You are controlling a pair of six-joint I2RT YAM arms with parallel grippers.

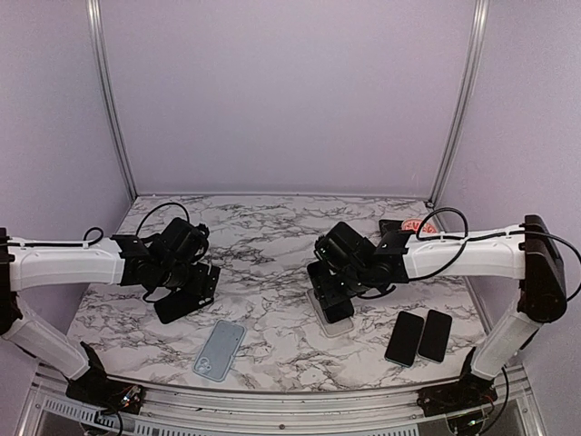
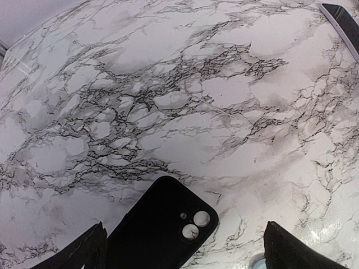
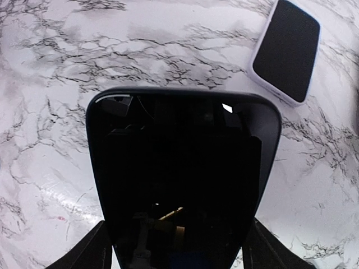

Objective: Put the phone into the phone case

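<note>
The left gripper (image 2: 185,249) stood wide apart and held nothing. Its two fingers (image 2: 84,252) showed at the bottom corners of the left wrist view. The black phone case (image 2: 160,224) lay flat on the marble table (image 1: 272,236) between them. Neither finger touched the case. Its back was up, and the round camera holes were at the far right corner. In the top view this case was on the left side of the table, just under the left gripper.

The right gripper (image 3: 179,252) was partly open and gripped the phone (image 3: 182,179) by its two long sides, with one finger (image 3: 84,255) at each side. The dark screen faced the wrist camera and filled the middle of that view. In the top view the phone was at the middle of the table, well apart from the black phone case. It was lifted off the surface.

A pale blue case (image 1: 220,350) lay near the front edge, just beside the black one. Two more phones (image 1: 404,338) (image 1: 435,334) lay side by side at the near right.
</note>
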